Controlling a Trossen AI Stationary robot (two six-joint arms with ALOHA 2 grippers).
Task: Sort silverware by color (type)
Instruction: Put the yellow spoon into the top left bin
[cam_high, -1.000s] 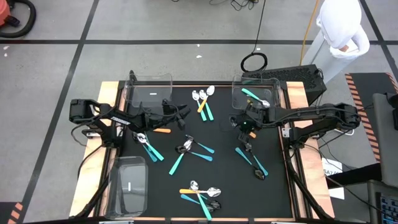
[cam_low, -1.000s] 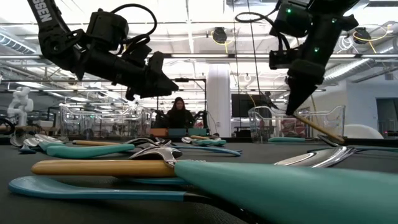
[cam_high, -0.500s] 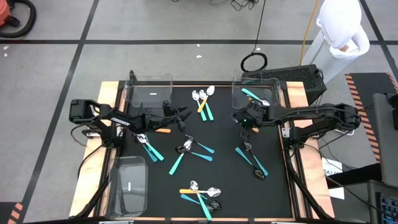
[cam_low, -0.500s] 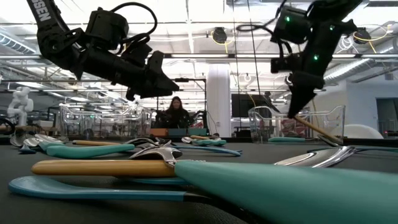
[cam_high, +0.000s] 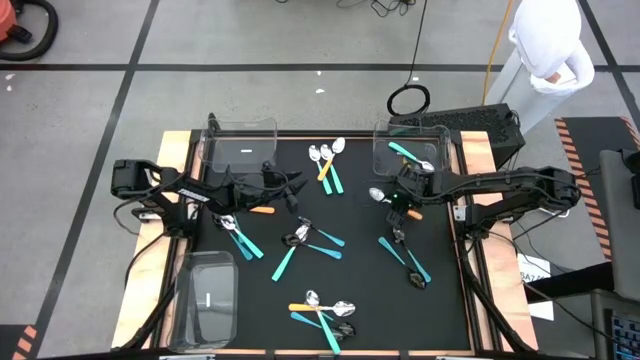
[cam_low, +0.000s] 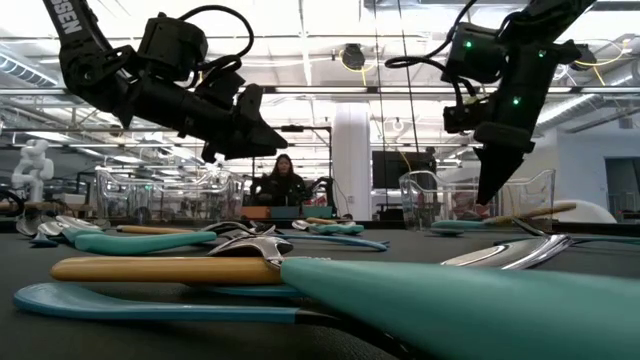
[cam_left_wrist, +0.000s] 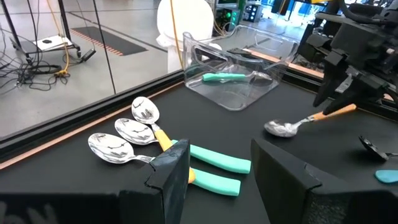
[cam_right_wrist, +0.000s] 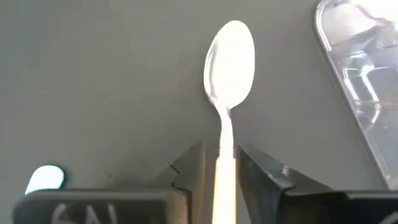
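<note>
the right gripper (cam_high: 402, 203) holds the orange-handled silver spoon (cam_high: 391, 197), its handle raised above the black mat (cam_high: 360, 250) near the clear plastic bin (cam_high: 408, 155); the left gripper (cam_high: 290, 190) hovers open.

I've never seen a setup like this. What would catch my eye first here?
Probably the right gripper near the clear bin at the table's far right, its fingers closed on the orange handle of a silver spoon tilted up from the black mat. Next, the scattered teal and orange silverware, some clustered near the front edge. The left gripper hovers open over the mat's left side.
</note>
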